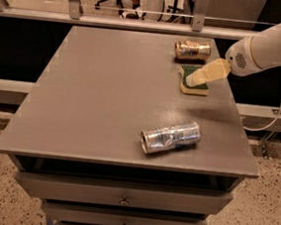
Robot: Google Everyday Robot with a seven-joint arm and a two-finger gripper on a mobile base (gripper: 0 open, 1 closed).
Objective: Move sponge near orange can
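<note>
The claw (192,79), its grip impossible to tell, hung over the sponge (195,89) at six o'clock of the orange can (192,50), label unreadable.

Dark green-topped sponge (194,90), coppery orange can (192,50), silver can (170,137), grey table (98,90), tan end effector (191,80) over the sponge.
</note>
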